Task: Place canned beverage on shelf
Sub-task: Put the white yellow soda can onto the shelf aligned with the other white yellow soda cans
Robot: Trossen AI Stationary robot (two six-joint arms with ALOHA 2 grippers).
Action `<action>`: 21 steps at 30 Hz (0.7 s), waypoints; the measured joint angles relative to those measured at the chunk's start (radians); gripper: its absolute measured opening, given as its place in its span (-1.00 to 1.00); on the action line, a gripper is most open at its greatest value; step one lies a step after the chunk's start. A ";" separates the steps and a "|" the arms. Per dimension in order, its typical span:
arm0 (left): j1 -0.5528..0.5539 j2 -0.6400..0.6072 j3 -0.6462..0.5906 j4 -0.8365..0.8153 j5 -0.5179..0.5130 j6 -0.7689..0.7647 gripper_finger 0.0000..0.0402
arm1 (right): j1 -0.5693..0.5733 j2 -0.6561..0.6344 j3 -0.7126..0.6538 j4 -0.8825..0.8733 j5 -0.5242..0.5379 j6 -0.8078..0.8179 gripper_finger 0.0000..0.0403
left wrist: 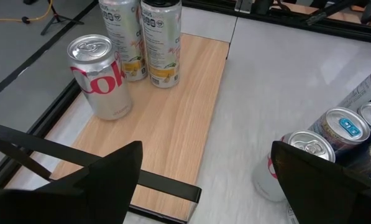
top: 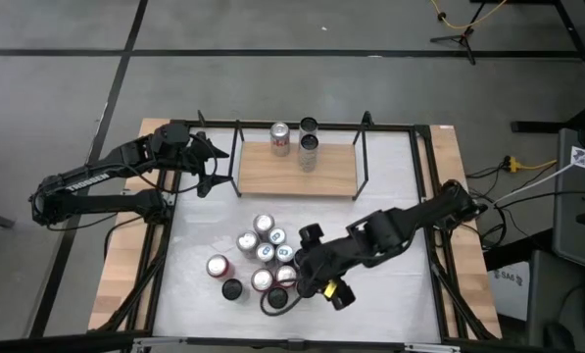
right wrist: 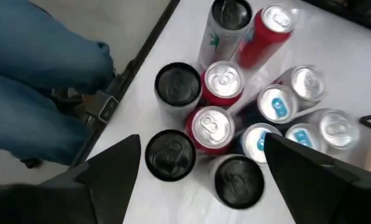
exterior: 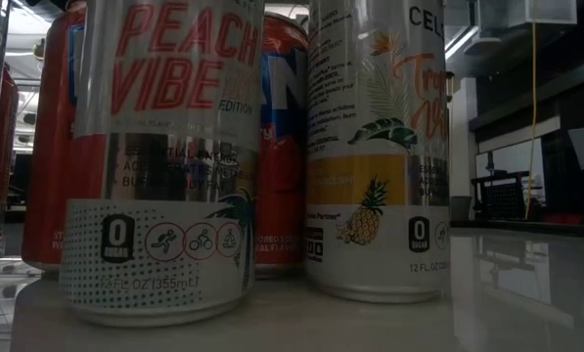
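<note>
The shelf (top: pixel 297 169), a light-wood board with black rod uprights, lies at the table's far side. A silver cola can (left wrist: pixel 101 74) and two tall slim cans (left wrist: pixel 161 40) stand upright on it. Several more cans (top: pixel 258 255) stand clustered on the white tabletop near the front; the low view shows a "Peach Vibe" can (exterior: pixel 164 166) and a pineapple-print can (exterior: pixel 380 147) close up. My right gripper (right wrist: pixel 201 168) hovers open above the cluster's near right part, pointing down at a slant, with nothing between its fingers. My left gripper (left wrist: pixel 204 180) waits open at the shelf's left end (top: pixel 217 169).
Black frame rails (top: pixel 424 196) and wooden side strips (top: pixel 121 265) border the white tabletop. A person's legs in blue jeans (right wrist: pixel 36 81) show just beyond the table's near edge. Bare white surface (top: pixel 390 294) lies right of the can cluster.
</note>
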 joint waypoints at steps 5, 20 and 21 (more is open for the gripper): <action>0.000 0.000 0.000 0.000 0.000 0.000 0.73 | 0.000 0.064 0.000 -0.001 -0.047 0.002 0.67; 0.000 0.000 0.000 0.000 0.000 0.000 0.73 | 0.000 0.169 0.000 -0.018 -0.142 -0.092 0.67; 0.000 0.000 0.000 0.000 0.000 0.000 0.73 | 0.000 0.171 0.000 -0.023 -0.142 -0.104 0.67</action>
